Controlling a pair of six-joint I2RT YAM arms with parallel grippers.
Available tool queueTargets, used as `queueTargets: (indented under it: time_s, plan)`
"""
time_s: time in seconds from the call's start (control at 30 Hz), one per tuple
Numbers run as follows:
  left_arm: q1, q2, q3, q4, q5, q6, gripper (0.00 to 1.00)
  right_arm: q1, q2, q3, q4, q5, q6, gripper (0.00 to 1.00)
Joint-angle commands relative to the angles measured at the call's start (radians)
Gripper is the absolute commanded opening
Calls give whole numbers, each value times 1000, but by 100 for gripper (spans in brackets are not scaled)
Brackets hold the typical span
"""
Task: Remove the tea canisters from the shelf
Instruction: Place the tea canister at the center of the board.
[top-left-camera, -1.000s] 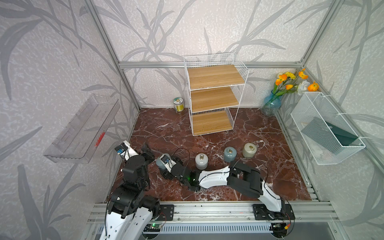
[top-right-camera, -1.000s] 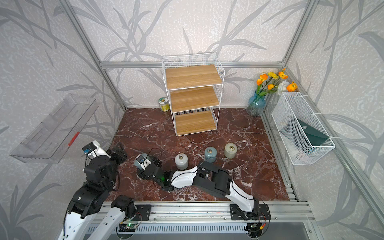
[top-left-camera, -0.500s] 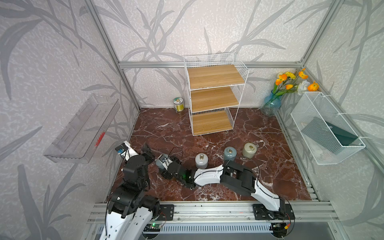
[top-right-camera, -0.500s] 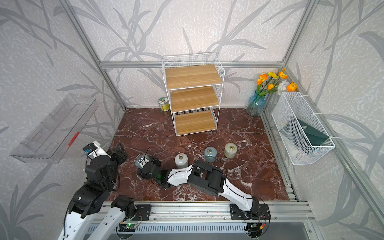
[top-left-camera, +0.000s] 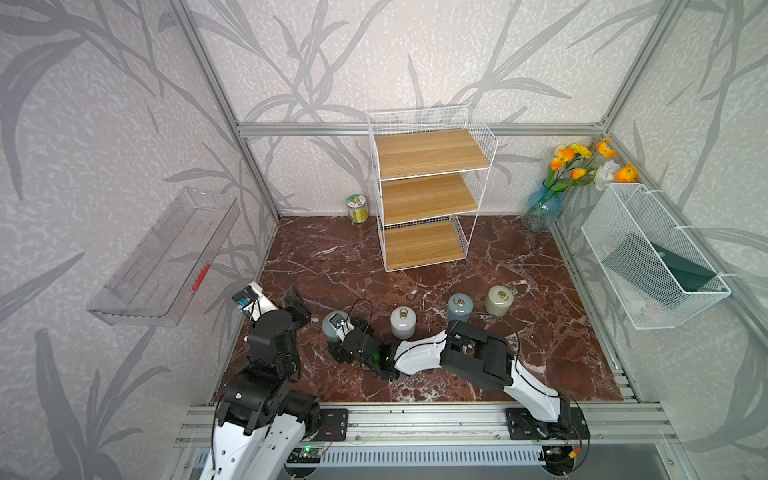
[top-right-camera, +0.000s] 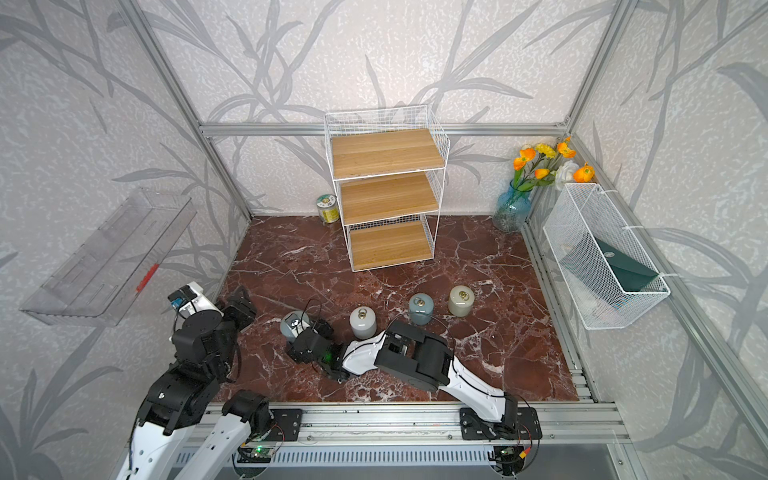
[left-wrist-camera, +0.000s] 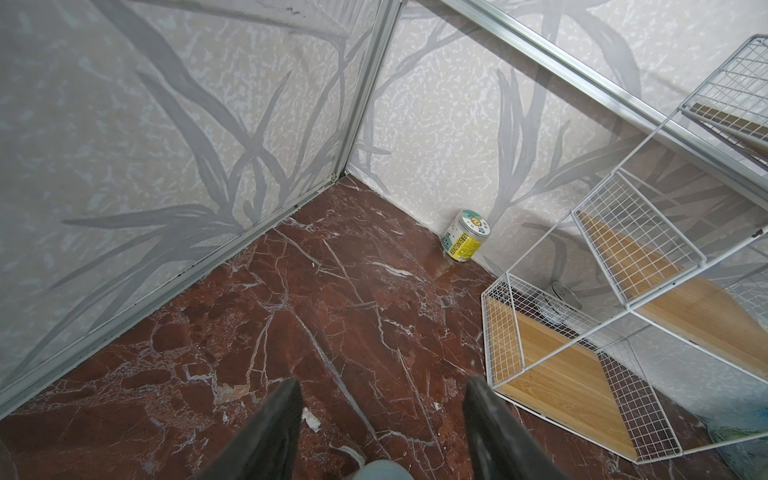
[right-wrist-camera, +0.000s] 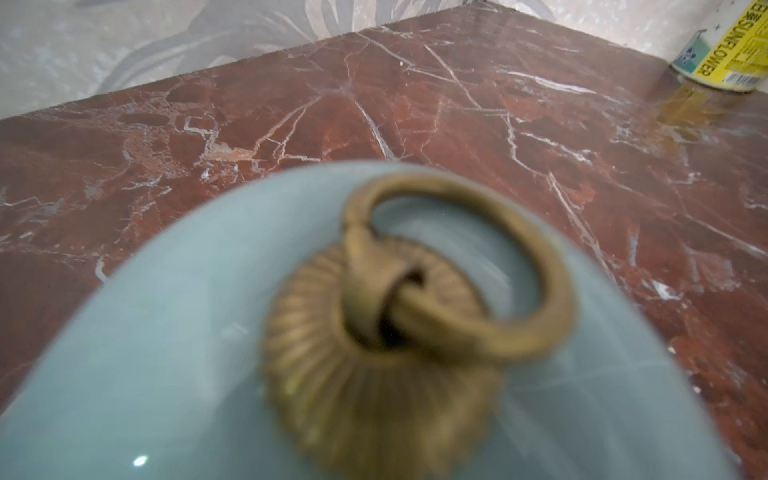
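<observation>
Red-brown marble floor (top-left-camera: 519, 266), leaf-papered walls (top-left-camera: 104, 124); wire shelf (top-left-camera: 428, 195) at twelve o'clock. Left gripper (left-wrist-camera: 382, 386) part open; right gripper (top-left-camera: 344, 337) at blue-grey tea canister (right-wrist-camera: 145, 374), grip unclear.

text: SUNFLOWER | on: yellow label of small tin (right-wrist-camera: 723, 54) | other print there: too small to read

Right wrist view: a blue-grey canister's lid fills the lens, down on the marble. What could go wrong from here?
1. The right gripper sits close over the blue-grey canister; pulling away crookedly could snag its ring pull and tip it.
2. The white canister stands just beyond the right forearm; a sideways swing may knock it over.
</observation>
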Motion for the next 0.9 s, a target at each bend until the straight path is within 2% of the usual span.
queueTargets:
  time_s: [0.0,0.17,0.37,0.47,0.53,0.57,0.7,0.8,0.87]
  plan:
    - [8,1,-13,13,12,-15,63,-1,-56,-17,-24,25,22,93]
    - [7,4,-9,23,7,-5,63,17,-122,-76,39,31,-9,95]
    - [8,67,36,41,-29,57,67,44,-310,-111,18,30,-101,96]
    - [7,118,75,57,-38,112,78,43,-438,-177,15,17,-103,96]
    - [8,154,91,106,-37,195,87,53,-556,-278,49,54,-106,96]
    - [8,176,97,130,-46,247,88,56,-614,-334,85,71,-124,97]
    - [18,277,105,238,-105,422,91,59,-880,-492,79,268,-239,97]
    - [26,353,72,367,-48,577,100,46,-1048,-555,-26,495,-345,97]
    - [31,408,41,436,-27,636,100,-5,-1174,-618,-118,573,-344,97]
